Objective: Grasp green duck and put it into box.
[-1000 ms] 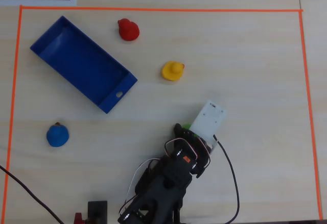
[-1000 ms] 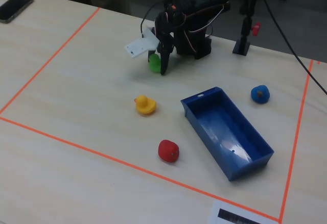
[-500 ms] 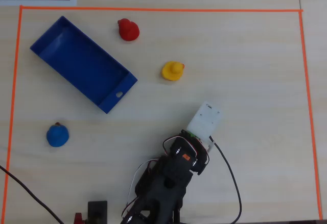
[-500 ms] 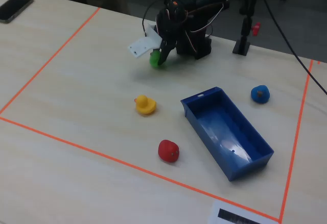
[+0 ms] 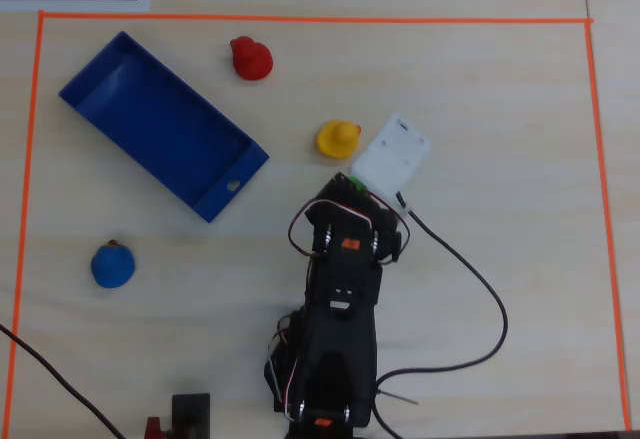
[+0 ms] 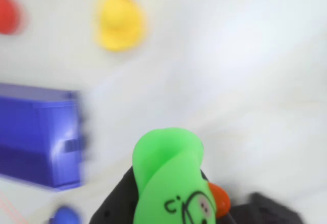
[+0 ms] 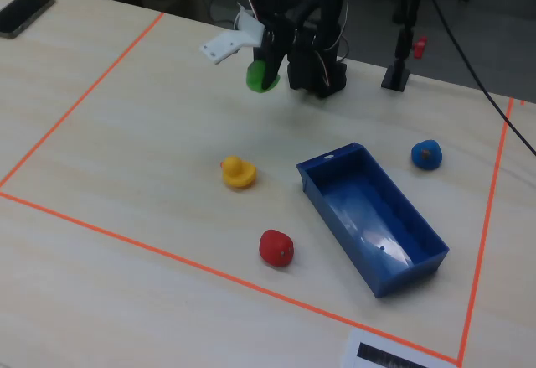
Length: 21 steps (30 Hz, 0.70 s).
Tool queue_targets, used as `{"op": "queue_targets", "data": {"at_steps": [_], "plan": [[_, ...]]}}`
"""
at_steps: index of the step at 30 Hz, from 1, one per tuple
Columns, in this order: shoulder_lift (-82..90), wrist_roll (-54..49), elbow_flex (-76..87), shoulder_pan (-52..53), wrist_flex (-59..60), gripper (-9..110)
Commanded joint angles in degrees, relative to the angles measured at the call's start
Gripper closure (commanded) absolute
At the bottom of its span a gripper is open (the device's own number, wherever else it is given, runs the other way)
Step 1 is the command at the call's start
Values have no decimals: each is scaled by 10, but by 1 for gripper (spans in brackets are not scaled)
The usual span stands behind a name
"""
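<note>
The green duck sits pinched between the closed jaws of the gripper, lifted clear of the table near the arm's base. To do the carry well, keep the squeeze firm, travel high enough to pass the near end wall of the box, and release only once over its floor. Beyond it lie one yellow duck, one red, one blue; four ducks, one box.

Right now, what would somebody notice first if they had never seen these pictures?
The bright green duck fills the bottom of the wrist view, pinched in the gripper and hanging above the table in the fixed view. Next comes the big blue box, empty, with yellow, red and blue ducks around it.
</note>
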Motion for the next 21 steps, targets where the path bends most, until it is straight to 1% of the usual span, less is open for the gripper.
{"op": "queue_targets", "data": {"at_steps": [1, 4, 10, 18, 19, 20, 21], "plan": [[-145, 109, -203, -105, 9, 101], [-248, 163, -299, -178, 20, 101], [-401, 236, -409, -330, 13, 101], [-554, 307, -418, -442, -83, 100], [-572, 310, -423, -458, -88, 93], [-592, 312, -432, -473, -88, 83], [-609, 313, -439, -483, -88, 76]]}}
